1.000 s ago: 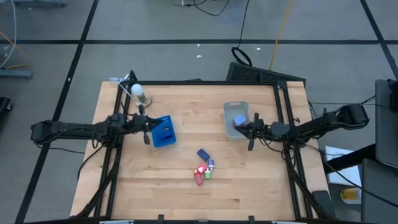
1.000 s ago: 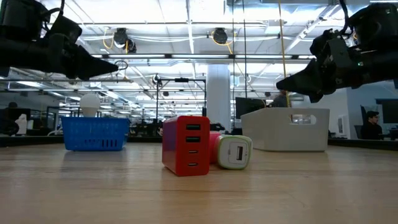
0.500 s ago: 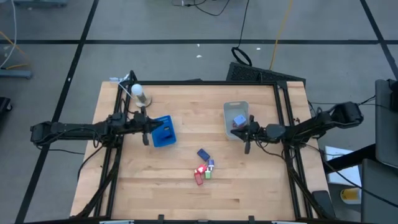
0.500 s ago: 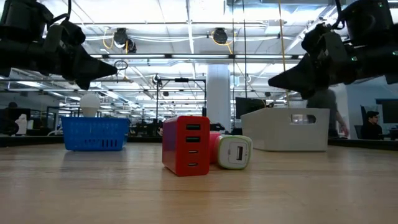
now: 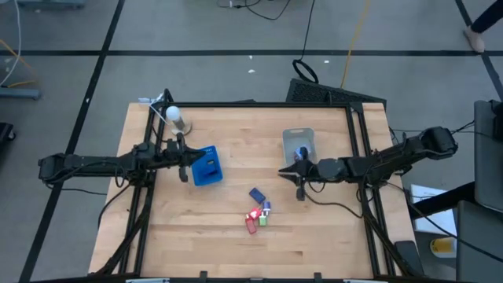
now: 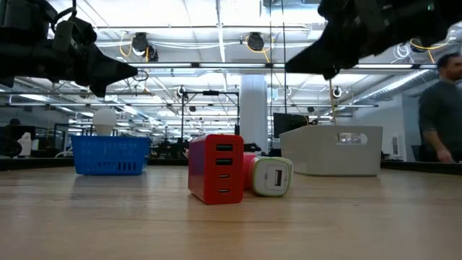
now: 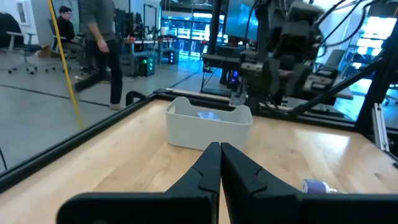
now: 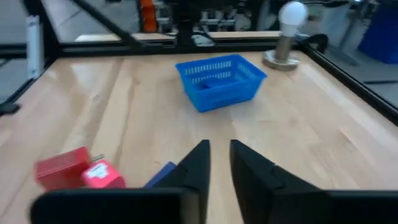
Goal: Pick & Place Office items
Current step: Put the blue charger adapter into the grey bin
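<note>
Several small office items lie in a cluster [image 5: 258, 214] on the table's middle: a red block [image 6: 216, 167], a pale block [image 6: 271, 177], and a dark blue piece [image 5: 255, 194] just beyond them. One blue piece [image 5: 302, 151] lies in the clear bin [image 5: 299, 138]. My right gripper [image 5: 292, 174] hovers open and empty beside the bin's near left corner, above the table; the red pieces [image 8: 74, 169] show ahead of it. My left gripper [image 5: 187, 163] is shut and empty, held above the table beside the blue tray [image 5: 207, 166].
A lamp with a white bulb [image 5: 174, 116] stands at the far left, behind the blue tray. A black frame [image 5: 251, 104] runs round the table. A person [image 6: 440, 108] moves in the room behind. Bare wood lies along the near edge.
My right gripper has gone toward the table's left edge, away from the clear bin's side and toward the cluster of items, staying above the table. A person has walked through the room behind.
</note>
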